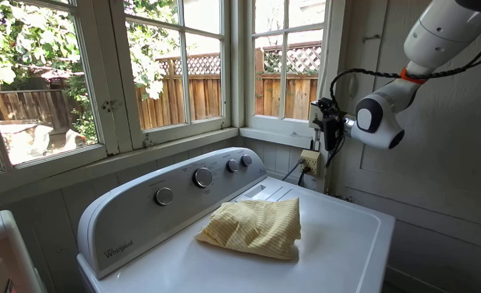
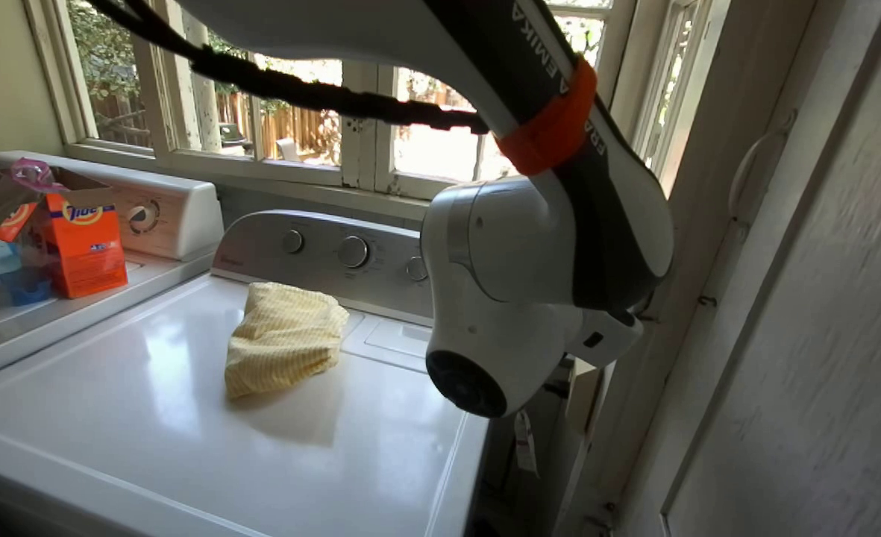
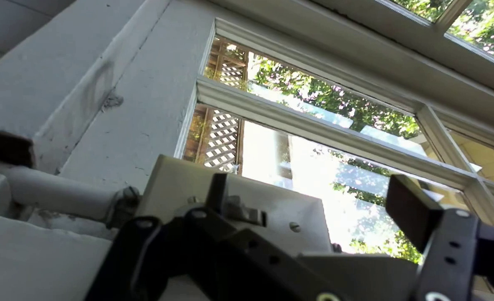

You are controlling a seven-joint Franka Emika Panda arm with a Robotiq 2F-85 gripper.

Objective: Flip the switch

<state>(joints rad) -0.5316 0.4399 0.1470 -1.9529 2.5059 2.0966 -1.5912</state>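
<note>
The switch (image 3: 301, 209) is an off-white plate with a screw and a small toggle lever (image 3: 242, 209), seen close up in the wrist view. In an exterior view, only part of the switch (image 1: 313, 112) shows on the wall beside the window, behind the gripper. My gripper (image 3: 316, 202) is open and empty, its fingers wide apart in front of the plate. One fingertip overlaps the lever in view; I cannot tell whether they touch. The gripper (image 1: 318, 114) also shows in an exterior view, close to the plate. The arm hides gripper and switch in the remaining exterior view.
A white washer (image 1: 338, 240) stands below with a yellow cloth (image 1: 256, 228) on it. A yellowish outlet (image 1: 310, 162) with cords is under the switch. Window panes (image 3: 313, 167) and frame adjoin the plate. A panelled door (image 1: 427, 162) is beside the arm. An orange box (image 2: 86, 242) stands farther away.
</note>
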